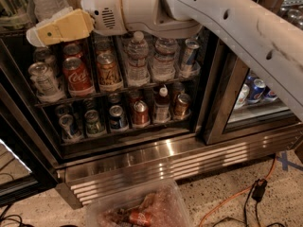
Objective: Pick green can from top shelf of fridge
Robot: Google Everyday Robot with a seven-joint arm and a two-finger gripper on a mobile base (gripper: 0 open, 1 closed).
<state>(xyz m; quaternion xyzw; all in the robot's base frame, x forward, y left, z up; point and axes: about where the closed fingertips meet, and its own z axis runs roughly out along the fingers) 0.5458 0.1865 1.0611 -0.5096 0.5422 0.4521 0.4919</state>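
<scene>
Yellow-tipped pincer (40, 32) on white arm is inside tall steel-framed glass-door fridge (142, 160), level with dark wire top shelf (9, 30). Pincer state: I cannot tell. Green can with pale streaks (12, 6) stands up-left of pincer tip, close by; contact unclear. I judge the sideways approach is meant to clear shelf rail. Red Coca-Cola can (78, 77) and orange-brown can (109, 72) sit below pincer, on lower rack: not targets.
</scene>
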